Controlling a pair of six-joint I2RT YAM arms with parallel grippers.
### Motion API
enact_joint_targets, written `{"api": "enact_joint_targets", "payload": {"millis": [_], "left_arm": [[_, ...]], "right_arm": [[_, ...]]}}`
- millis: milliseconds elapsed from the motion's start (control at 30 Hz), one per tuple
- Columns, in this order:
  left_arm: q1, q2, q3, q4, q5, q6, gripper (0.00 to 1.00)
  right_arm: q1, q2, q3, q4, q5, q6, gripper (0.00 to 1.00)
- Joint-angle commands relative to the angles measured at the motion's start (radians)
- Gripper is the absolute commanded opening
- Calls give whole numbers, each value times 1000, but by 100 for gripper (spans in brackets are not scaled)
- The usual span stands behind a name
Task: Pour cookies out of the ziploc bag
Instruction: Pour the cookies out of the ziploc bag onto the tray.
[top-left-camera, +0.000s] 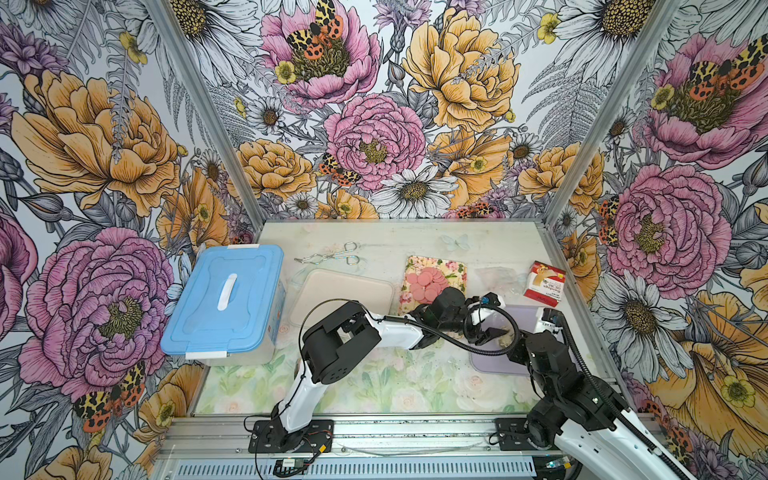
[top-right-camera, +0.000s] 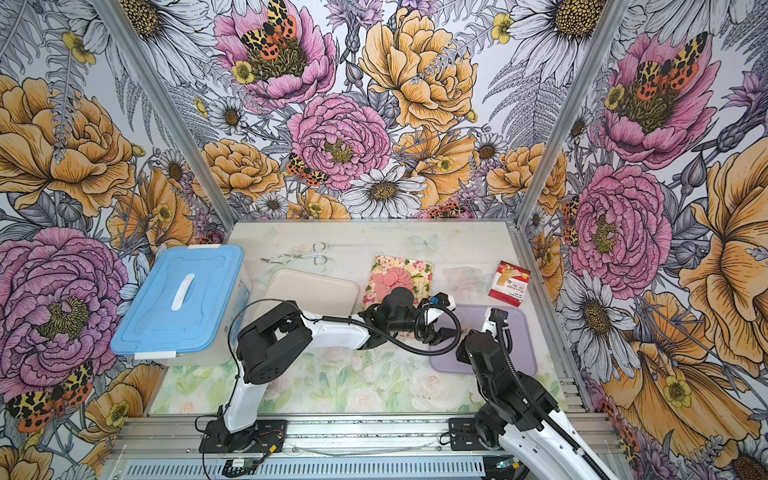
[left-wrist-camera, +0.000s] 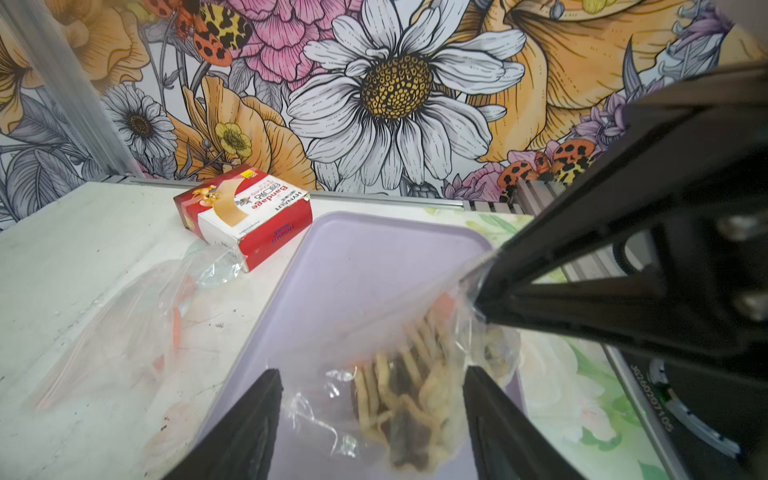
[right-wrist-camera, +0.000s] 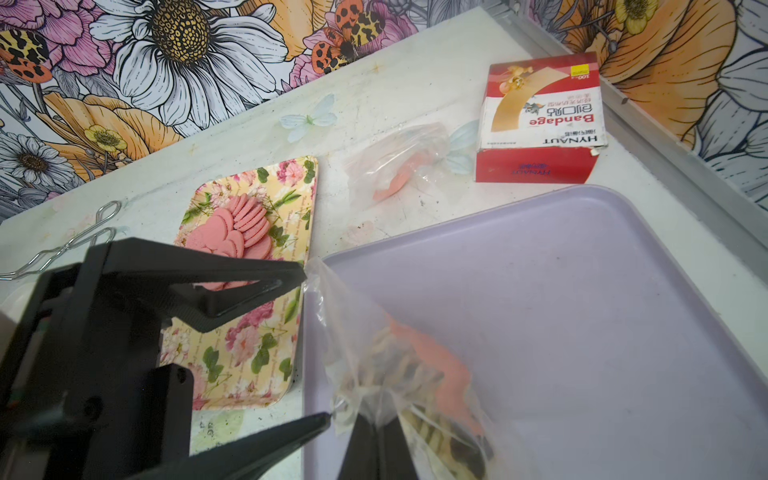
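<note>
We see the left jaws standing wide open on either side of the plastic bag (left-wrist-camera: 399, 386), gripping nothing; we cannot tell if they touch it. The right jaws are closed tight on a corner of the bag, holding it above the left part of the purple tray (left-wrist-camera: 374, 257) at the right of the table. Beige and dark-brown cookies (left-wrist-camera: 411, 399) are inside the bag. Pink cookies (top-left-camera: 426, 282) lie on the flowered tray (top-left-camera: 451, 270) further back.
</note>
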Motion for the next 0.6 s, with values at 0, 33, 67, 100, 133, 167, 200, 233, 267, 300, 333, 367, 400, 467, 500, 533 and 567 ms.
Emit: {"api": "enact_joint_targets", "payload": {"millis": [0, 33, 67, 100, 133, 167, 200, 233, 267, 300, 333, 367, 400, 467, 500, 533, 567], "left_arm": [[1, 40, 20, 59, 77, -48, 70], [0, 45, 23, 60, 89, -53, 69], [-2, 49, 23, 61, 96, -57, 69], [-7, 50, 21, 61, 95, -55, 69], [-10, 52, 17, 62, 93, -51, 69], [-13, 52, 10, 67, 92, -50, 69], [-16, 52, 2, 73, 91, -50, 69], [-17, 54, -1, 73, 89, -48, 69], [-20, 61, -2, 73, 81, -48, 69], [-18, 72, 6, 73, 76, -50, 69], [-19, 83, 14, 73, 80, -52, 69], [-19, 94, 26, 73, 81, -55, 69], [-20, 104, 34, 73, 85, -60, 69], [-23, 119, 55, 73, 97, -70, 68], [-27, 122, 61, 73, 96, -70, 68], [-30, 123, 65, 73, 82, -67, 67], [-36, 126, 69, 74, 67, -62, 65]], "right_arm": [[-3, -10, -5, 21, 8, -7, 0], [-3, -11, -7, 23, 8, -7, 0], [-3, -9, -7, 23, 8, -9, 0], [-3, -9, -6, 24, 8, -9, 0], [-4, -8, -6, 24, 9, -9, 0], [-3, -8, -7, 25, 8, -9, 0], [-3, -6, -7, 26, 8, -10, 0], [-4, -6, -7, 27, 7, -10, 0], [-3, -6, -7, 28, 6, -12, 0], [-3, -6, -7, 27, 5, -12, 0], [-3, -8, -7, 27, 5, -12, 0], [-3, -9, -7, 27, 3, -13, 0], [-3, -10, -7, 27, 3, -12, 0], [-3, -14, -9, 27, 4, -12, 0], [-3, -13, -8, 27, 4, -12, 0], [-3, -14, -8, 27, 3, -12, 0], [-3, -15, -8, 27, 3, -12, 0]]}}
